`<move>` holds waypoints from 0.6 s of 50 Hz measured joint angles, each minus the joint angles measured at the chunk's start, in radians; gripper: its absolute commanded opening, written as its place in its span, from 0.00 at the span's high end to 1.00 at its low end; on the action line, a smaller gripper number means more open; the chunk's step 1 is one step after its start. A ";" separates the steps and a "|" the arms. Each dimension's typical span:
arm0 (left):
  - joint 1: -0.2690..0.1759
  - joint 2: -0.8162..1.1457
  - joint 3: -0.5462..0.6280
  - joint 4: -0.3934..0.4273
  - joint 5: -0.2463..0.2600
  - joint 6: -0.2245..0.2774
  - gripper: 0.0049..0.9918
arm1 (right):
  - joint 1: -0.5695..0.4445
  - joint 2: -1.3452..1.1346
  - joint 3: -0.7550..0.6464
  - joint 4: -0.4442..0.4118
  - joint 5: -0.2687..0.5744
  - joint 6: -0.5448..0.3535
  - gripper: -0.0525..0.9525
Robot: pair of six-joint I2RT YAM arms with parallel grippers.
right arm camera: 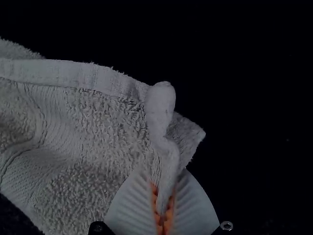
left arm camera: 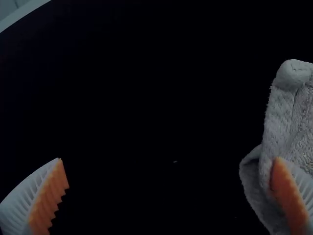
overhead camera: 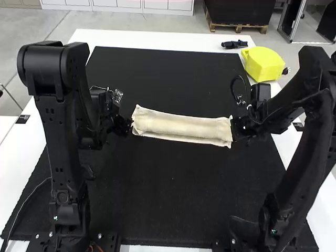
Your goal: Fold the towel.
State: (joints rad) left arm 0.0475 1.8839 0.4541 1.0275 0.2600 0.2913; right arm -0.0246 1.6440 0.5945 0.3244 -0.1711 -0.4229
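High view, towel [overhead camera: 181, 126]: lies in a long, narrow folded strip across the mat's [overhead camera: 168, 199] middle.
High view, tag [overhead camera: 22, 119]: sits beside the mat; too small to read.
Left wrist view, left gripper [left arm camera: 168, 159]: stands open over the mat.
Right wrist view, right gripper [right arm camera: 163, 172]: pinches the towel's end.
Handling: appears light, soft, limp, non-slip; grasp at end folds.
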 measured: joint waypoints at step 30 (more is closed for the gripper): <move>-0.014 -0.029 0.035 -0.129 0.083 -0.179 0.03 | -0.011 0.000 -0.029 0.000 0.045 -0.006 0.96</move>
State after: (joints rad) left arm 0.0334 1.8545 0.4896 0.8982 0.3428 0.1123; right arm -0.0357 1.6440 0.5655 0.3244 -0.1265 -0.4290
